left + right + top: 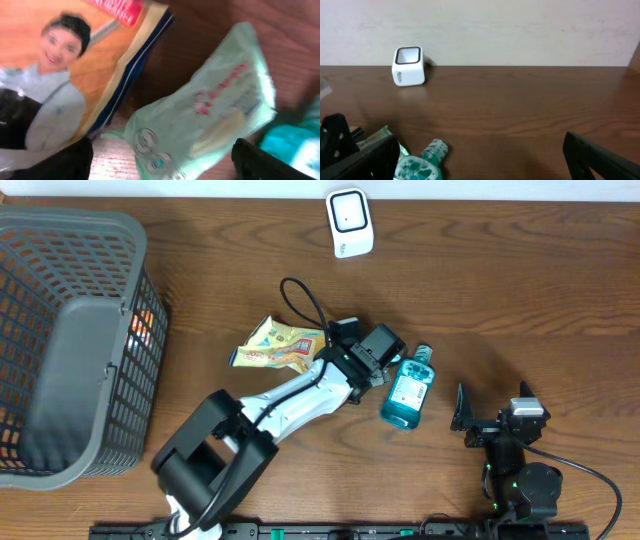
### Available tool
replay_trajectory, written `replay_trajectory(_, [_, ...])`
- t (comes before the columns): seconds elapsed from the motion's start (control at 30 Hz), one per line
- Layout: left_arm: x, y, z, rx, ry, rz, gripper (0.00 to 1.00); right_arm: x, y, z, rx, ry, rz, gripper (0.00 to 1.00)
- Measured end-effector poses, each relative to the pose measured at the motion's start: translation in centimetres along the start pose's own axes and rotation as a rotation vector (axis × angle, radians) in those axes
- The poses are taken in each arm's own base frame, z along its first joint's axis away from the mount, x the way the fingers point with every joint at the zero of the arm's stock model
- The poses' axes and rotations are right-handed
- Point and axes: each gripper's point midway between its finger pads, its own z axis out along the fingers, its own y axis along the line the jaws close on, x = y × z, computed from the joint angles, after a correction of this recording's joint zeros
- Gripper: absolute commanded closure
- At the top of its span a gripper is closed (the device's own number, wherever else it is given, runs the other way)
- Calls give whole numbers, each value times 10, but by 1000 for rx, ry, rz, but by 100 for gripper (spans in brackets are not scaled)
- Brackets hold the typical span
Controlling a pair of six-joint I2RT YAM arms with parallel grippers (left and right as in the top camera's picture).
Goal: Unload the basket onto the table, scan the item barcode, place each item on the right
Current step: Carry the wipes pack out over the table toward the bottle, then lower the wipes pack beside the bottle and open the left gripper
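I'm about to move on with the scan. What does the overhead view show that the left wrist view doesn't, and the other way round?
Only overhead: the grey basket at the left and the white scanner at the table's far edge. Only left wrist: a pale green packet lying between the open jaws of the left gripper, which hides it from above. Both: the orange snack packet and the teal bottle.

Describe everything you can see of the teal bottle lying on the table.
The bottle is small, seemingly clear plastic filled with teal liquid, with a pale printed label on its side and a greenish cap. It lies flat on the wooden table, cap pointing towards the far edge. The left fingers stand open just beside it; whether they touch it cannot be told.
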Motion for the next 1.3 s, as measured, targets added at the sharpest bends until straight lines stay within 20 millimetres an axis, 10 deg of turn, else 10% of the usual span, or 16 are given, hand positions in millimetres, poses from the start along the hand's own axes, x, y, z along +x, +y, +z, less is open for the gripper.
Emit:
replay_trajectory(0.2, [-38, -26, -76, 169, -125, 37, 7, 0, 0, 0, 0, 0, 0, 1])
replay_trajectory(0.3, [-53, -33, -114, 245, -191, 55, 80, 0, 0, 0, 0, 0, 0, 1])
replay_trajectory(0.4, [-58, -35, -128, 268, -216, 74, 93, 0, 0, 0, 0, 0, 0, 1])
replay_trajectory(1.3, [-2, 8, -3, 55, 60, 40, 93, 0, 0, 0, 0, 0, 0, 1])
